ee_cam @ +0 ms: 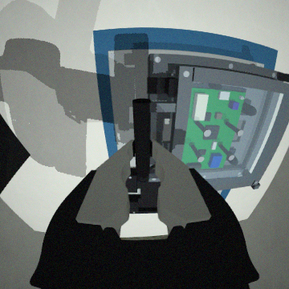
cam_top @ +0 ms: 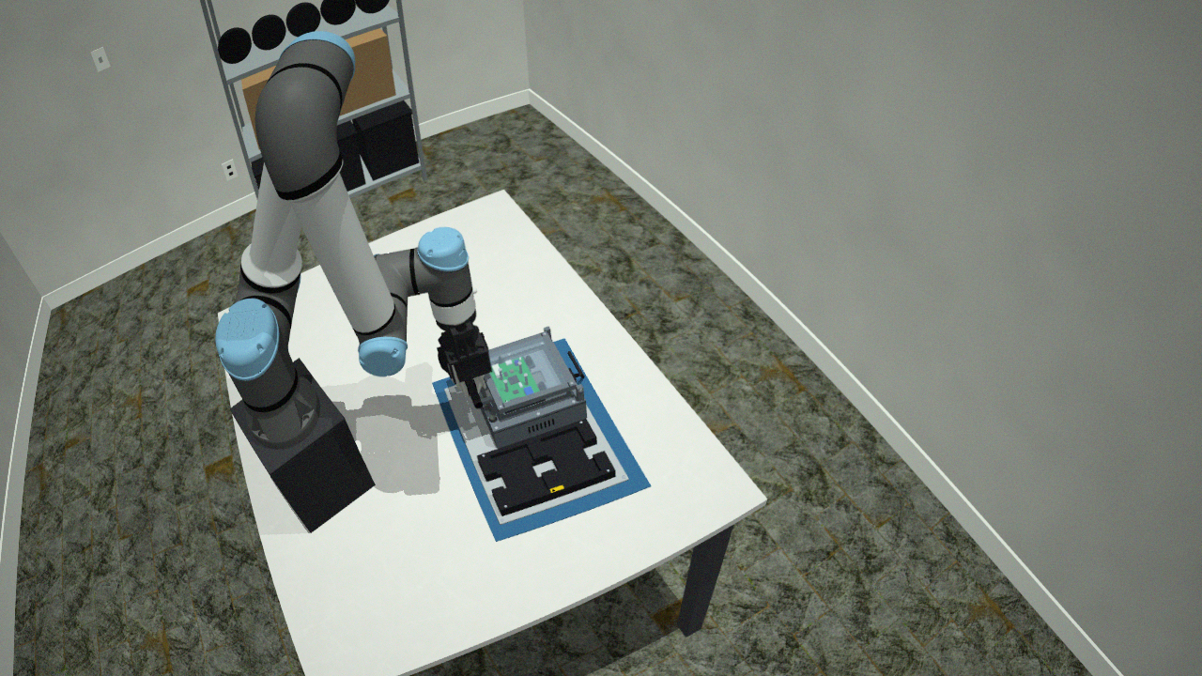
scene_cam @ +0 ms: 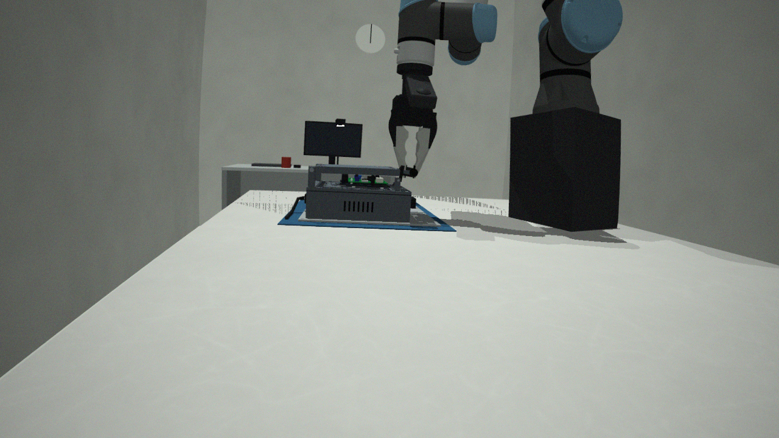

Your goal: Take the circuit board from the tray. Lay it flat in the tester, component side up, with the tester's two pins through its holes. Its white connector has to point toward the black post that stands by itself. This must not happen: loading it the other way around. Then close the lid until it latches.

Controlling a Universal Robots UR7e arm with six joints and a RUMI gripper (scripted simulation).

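Observation:
The grey tester (cam_top: 537, 418) (scene_cam: 353, 207) stands on a blue mat (cam_top: 625, 472) (ee_cam: 102, 80). The green circuit board (cam_top: 516, 377) (ee_cam: 213, 128) (scene_cam: 370, 180) lies flat inside it, component side up, with its white connector (ee_cam: 201, 106) at one end. The tester's clear lid with a grey frame (cam_top: 556, 348) (scene_cam: 353, 168) (ee_cam: 241, 177) lies level over the board. My gripper (cam_top: 472, 393) (scene_cam: 409, 171) (ee_cam: 142, 140) points straight down at the lid's free edge and is shut on the lid's black handle bar (ee_cam: 141, 116) (scene_cam: 412, 172). I cannot tell whether the latch is engaged.
The black tray (cam_top: 546, 474) sits on the mat in front of the tester. The arm's black pedestal (cam_top: 302, 458) (scene_cam: 563, 168) stands at the table's left side. A shelf (cam_top: 377, 92) and a desk with a monitor (scene_cam: 332, 139) stand off the table.

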